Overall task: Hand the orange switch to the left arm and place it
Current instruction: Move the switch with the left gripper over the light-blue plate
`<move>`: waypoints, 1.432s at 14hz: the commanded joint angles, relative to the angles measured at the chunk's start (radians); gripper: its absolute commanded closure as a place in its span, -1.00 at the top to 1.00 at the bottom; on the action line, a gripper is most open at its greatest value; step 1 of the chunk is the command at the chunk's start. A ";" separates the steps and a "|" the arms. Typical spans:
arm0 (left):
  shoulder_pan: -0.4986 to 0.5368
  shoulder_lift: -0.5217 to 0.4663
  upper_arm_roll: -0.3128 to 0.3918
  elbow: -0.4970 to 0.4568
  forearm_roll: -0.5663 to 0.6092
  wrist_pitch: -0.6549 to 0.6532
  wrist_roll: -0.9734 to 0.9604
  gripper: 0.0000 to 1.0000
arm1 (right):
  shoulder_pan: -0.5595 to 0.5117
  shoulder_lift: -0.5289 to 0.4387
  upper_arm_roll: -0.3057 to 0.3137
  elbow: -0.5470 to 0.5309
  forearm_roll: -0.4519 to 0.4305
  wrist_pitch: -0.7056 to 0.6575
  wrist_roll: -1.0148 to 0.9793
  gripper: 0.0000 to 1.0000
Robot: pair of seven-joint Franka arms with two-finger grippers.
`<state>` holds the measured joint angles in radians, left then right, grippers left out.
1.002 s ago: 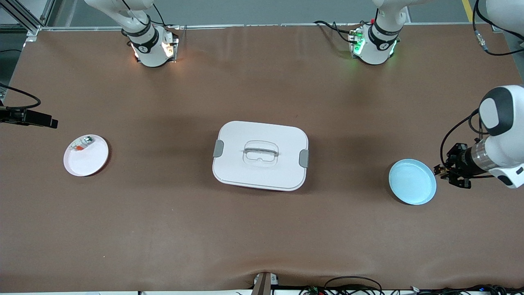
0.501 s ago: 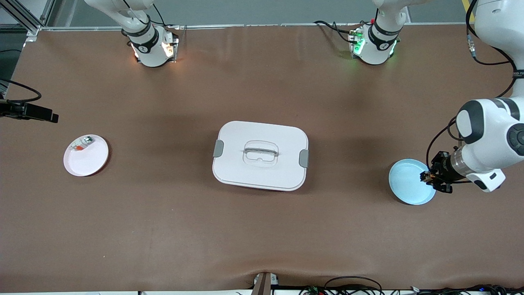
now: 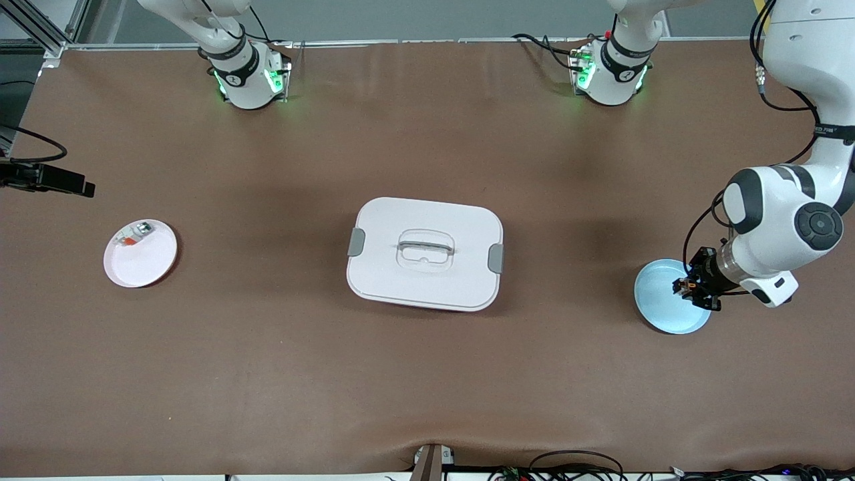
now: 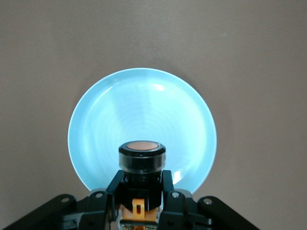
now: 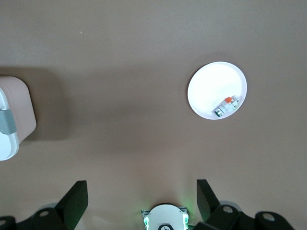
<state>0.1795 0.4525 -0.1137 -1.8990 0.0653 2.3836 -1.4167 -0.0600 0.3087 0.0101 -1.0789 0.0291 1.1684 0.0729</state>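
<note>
Switch [image 4: 142, 160]: small, rigid, likely light; smooth round body may slip, so best pinched across its black barrel. Held so in closed left tool [image 3: 695, 288] over blue plate [image 3: 661, 300]. Right tool [image 5: 139, 203]: waits, spread wide, empty.

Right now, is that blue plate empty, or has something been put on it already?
Empty. The blue plate shows only bare surface; the orange switch is clamped in the left gripper above it, not yet set down.

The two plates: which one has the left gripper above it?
The blue plate, at the left arm's end of the table; the left gripper holds the orange switch over it. The pink plate carries a small part.
</note>
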 commanded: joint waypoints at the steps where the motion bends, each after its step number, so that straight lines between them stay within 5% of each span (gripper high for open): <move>1: 0.005 0.041 0.006 0.000 0.048 0.032 -0.060 -1.00 | 0.003 -0.060 0.011 -0.053 0.006 0.019 0.005 1.00; 9: 0.006 0.123 0.008 0.026 0.103 0.072 -0.139 -1.00 | 0.029 -0.279 0.008 -0.367 -0.008 0.204 0.005 1.00; 20: 0.021 0.153 0.006 0.025 0.110 0.088 -0.139 -0.90 | 0.026 -0.342 0.008 -0.454 -0.005 0.237 0.007 1.00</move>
<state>0.1941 0.5967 -0.1020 -1.8860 0.1446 2.4628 -1.5338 -0.0306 0.0201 0.0170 -1.4736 0.0286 1.3806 0.0733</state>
